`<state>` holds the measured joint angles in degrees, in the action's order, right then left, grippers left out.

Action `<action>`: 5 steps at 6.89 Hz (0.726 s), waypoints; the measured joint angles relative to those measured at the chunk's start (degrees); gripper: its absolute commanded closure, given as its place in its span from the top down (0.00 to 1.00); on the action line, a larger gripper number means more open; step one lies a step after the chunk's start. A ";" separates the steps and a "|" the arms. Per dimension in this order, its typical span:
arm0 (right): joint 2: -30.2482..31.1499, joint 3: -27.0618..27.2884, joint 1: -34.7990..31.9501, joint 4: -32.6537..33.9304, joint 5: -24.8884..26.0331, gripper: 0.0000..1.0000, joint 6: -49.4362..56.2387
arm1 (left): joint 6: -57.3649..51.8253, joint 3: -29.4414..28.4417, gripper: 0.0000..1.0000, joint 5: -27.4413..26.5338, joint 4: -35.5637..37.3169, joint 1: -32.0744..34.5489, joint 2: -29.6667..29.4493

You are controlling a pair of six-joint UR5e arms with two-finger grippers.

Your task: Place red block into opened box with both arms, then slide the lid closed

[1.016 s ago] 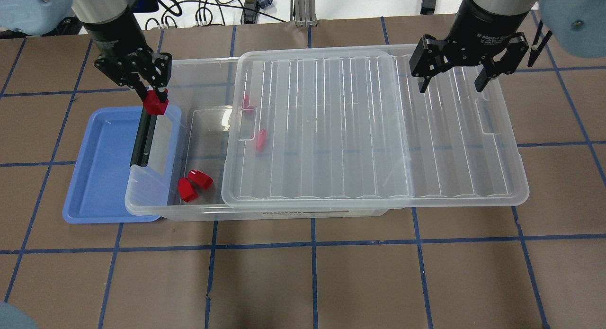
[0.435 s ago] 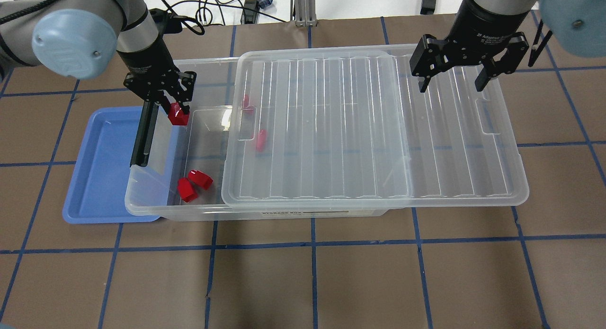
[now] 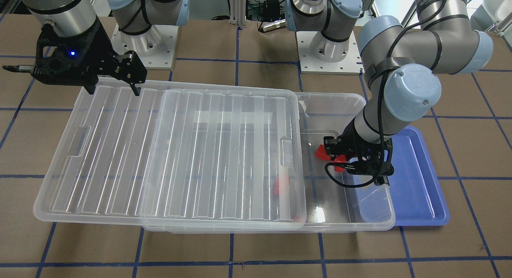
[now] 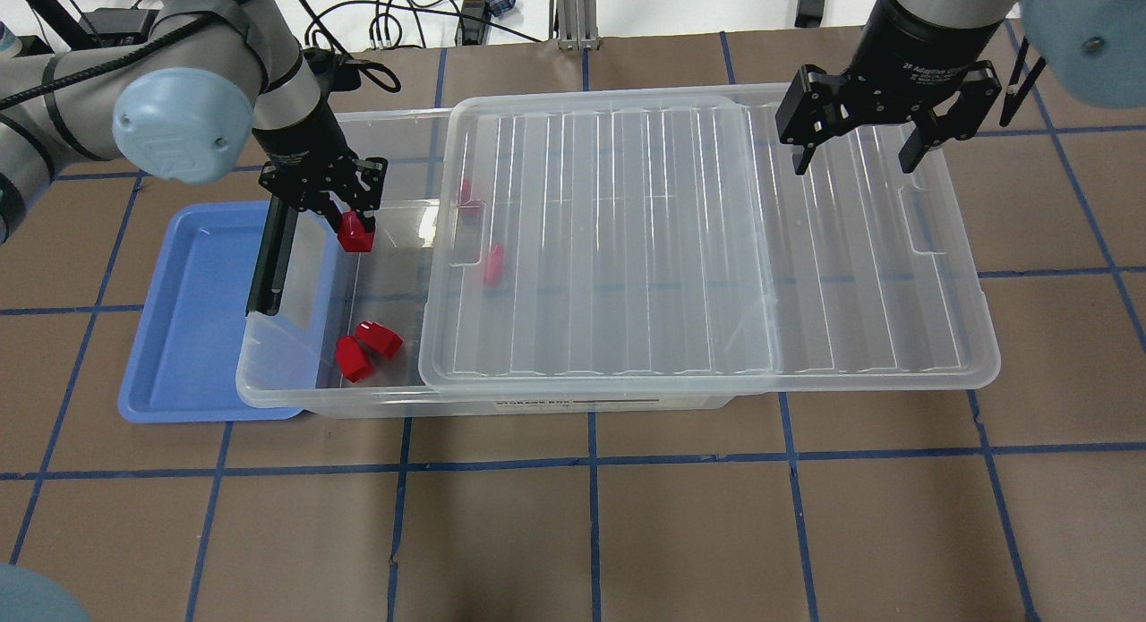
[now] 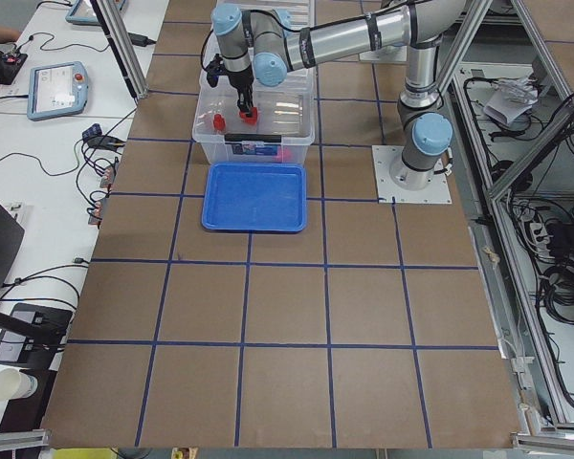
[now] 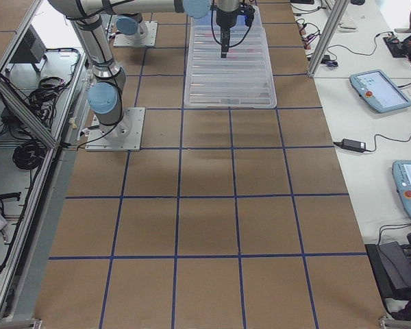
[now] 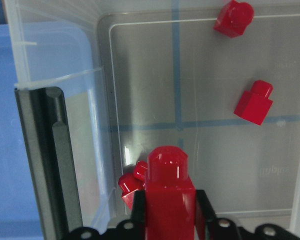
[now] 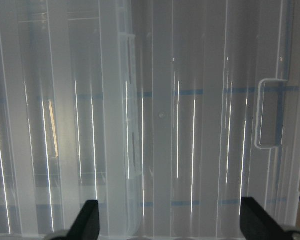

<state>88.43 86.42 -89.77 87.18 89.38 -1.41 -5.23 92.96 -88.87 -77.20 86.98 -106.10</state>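
Observation:
My left gripper (image 4: 354, 221) is shut on a red block (image 4: 355, 234) and holds it over the uncovered left end of the clear box (image 4: 269, 380). In the left wrist view the held red block (image 7: 170, 192) sits upright between the fingers, above the box floor. The ribbed clear lid (image 4: 627, 237) lies on the box, slid toward the right and overhanging that end. My right gripper (image 4: 852, 159) hangs open over the lid's far right part, and its two fingertips (image 8: 87, 220) stand wide apart above the ribs.
Two loose red blocks (image 4: 367, 346) lie in the box's open front corner, and two more (image 4: 491, 264) show dimly through the lid. A black bar clasp (image 4: 270, 259) stands at the box's left end. The blue tray (image 4: 192, 336) lies left of the box.
My left gripper has carried the red block rightward, from over the clasp and tray edge to over the box's open end. The right gripper and the lid have not moved.

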 measured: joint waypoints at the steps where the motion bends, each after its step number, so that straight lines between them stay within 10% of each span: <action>1: 0.00 0.02 0.01 0.01 0.00 1.00 0.00 | -0.30 2.11 0.00 0.52 2.73 -0.25 -0.21; 5: -0.01 -0.02 0.69 0.44 -0.09 1.00 0.59 | -0.43 5.22 0.00 0.72 7.13 -0.44 -1.53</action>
<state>88.42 86.40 -89.08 87.62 89.29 -0.82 -5.66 98.17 -88.15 -70.07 86.54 -107.62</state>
